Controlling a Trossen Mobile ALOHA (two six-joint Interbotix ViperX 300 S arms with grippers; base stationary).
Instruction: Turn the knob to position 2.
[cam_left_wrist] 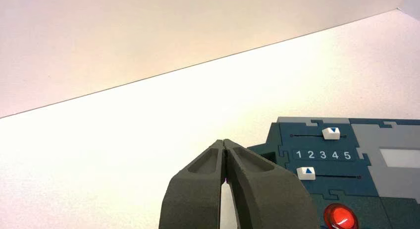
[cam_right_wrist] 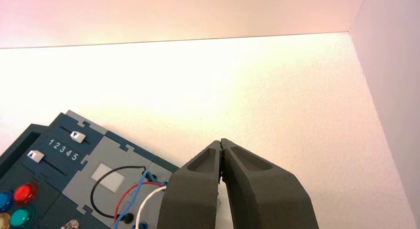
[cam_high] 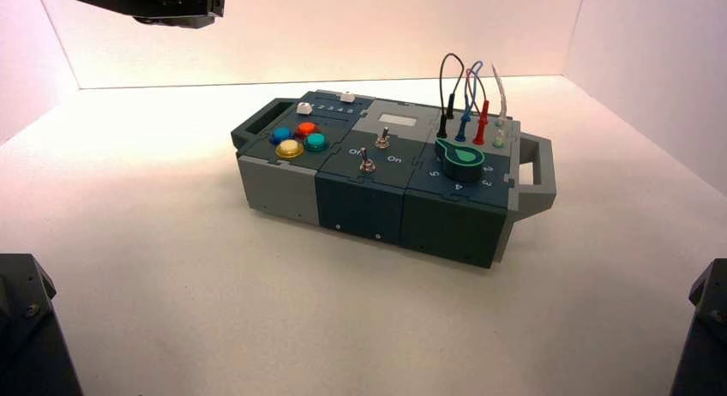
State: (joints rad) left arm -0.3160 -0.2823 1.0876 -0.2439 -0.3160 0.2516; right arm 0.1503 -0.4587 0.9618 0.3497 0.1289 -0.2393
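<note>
White table [cam_high: 214, 310], both hands [cam_left_wrist: 224, 144] pinched.

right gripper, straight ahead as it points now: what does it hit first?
Probably nothing on the box. The right gripper, fingers shut, points past the wires toward the bare white floor and back wall, though depth is unclear.

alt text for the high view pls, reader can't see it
A control box sits angled on a white table, its green-topped knob near the right end beside plugged-in wires. Four coloured push buttons cluster at the left end, two toggle switches mid-box.
</note>
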